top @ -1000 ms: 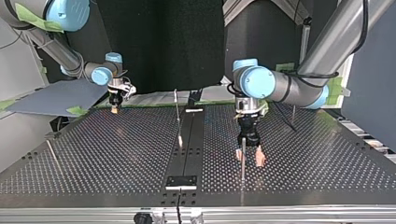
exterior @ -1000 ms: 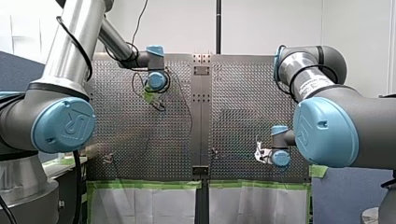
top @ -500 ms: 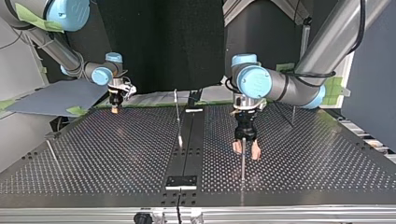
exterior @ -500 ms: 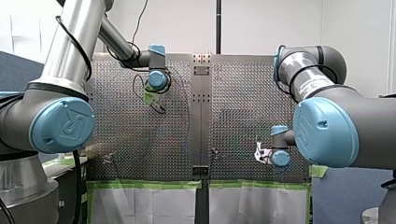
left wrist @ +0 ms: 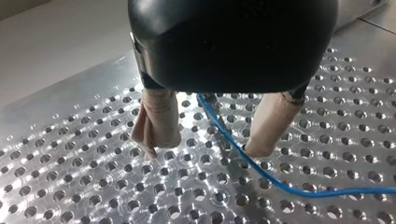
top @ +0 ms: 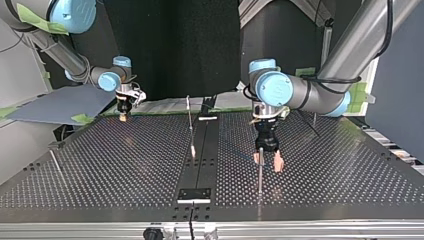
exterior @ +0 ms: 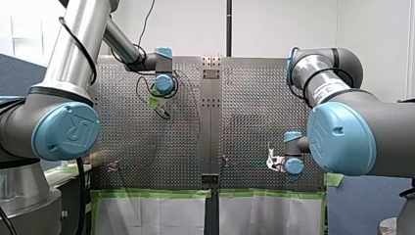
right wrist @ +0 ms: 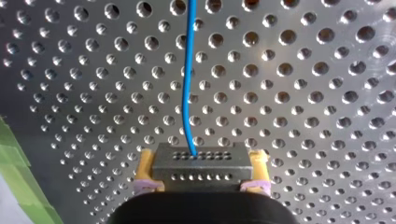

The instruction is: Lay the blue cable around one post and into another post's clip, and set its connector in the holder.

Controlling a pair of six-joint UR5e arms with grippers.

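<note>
Between the yellow pads of my right gripper (right wrist: 201, 161) sits the grey connector (right wrist: 201, 164), clamped by its two ends. The blue cable (right wrist: 188, 84) leaves its face and runs straight ahead, low over the holed table (right wrist: 303, 93). In the top view this gripper hangs well off the dark middle strip (top: 201, 155), toward that view's left. It is close to the table's far edge, where green tape (right wrist: 18, 186) lies just beside it, so there is little room behind it and bare plate out toward the strip. On the other side of the strip, somewhat nearer to it, my left gripper (left wrist: 212, 137) points down at the table. Its two beige fingers (left wrist: 156, 119) are spread wide, gripping nothing. The cable passes loosely through the gap between them, closer to one finger, then lies along the plate and trails away to the side. In the top view a thin post (top: 260, 180) stands right at these fingers. Whether it touches them I cannot tell. Round this gripper the plate is open on all sides, well short of the near edge. A second post (top: 189, 122) rises at the strip's rim, with a small dark plate (top: 195, 194) on the strip toward the near edge. Both are apart from either gripper.
</note>
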